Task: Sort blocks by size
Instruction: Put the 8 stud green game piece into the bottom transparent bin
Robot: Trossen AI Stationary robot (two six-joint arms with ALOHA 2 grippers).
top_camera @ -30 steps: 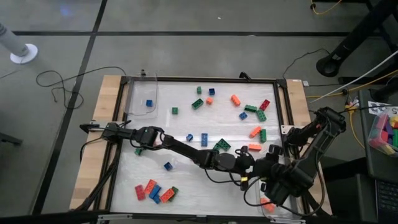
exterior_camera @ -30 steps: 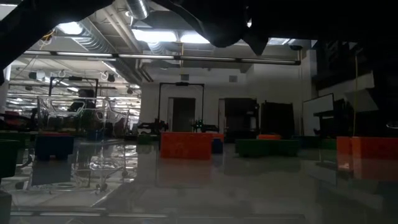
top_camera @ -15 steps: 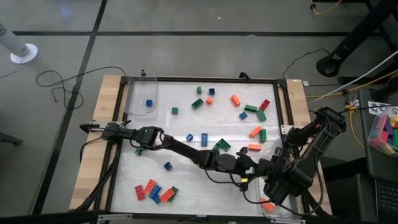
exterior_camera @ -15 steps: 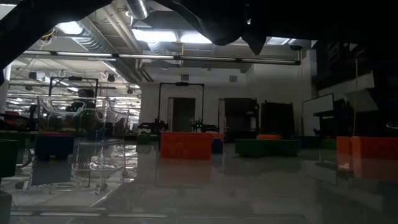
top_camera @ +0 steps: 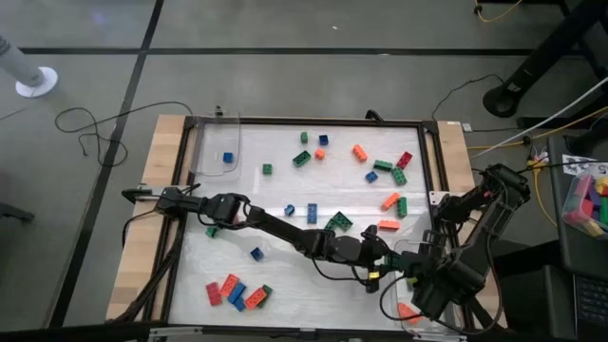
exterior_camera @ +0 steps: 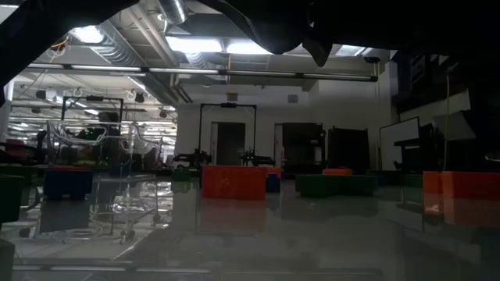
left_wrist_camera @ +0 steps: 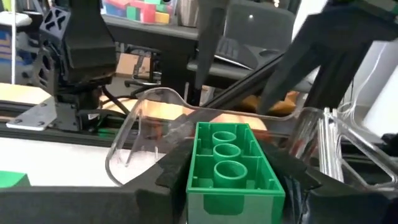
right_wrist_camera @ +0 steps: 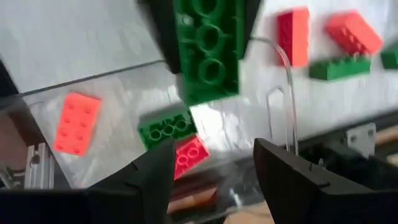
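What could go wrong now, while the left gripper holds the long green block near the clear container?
1. The left gripper holds the long green block right at the clear container rim; released too early, it may hit the rim and bounce onto the table.
2. The right gripper hovers open close above the same container, so the two arms could collide.
3. Blocks already inside, such as the orange block, may deflect the falling one.

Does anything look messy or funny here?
Mostly loose blocks scattered over the table, as expected mid-sort. The left claw holds a long green block by the clear bin. Nothing looks broken.
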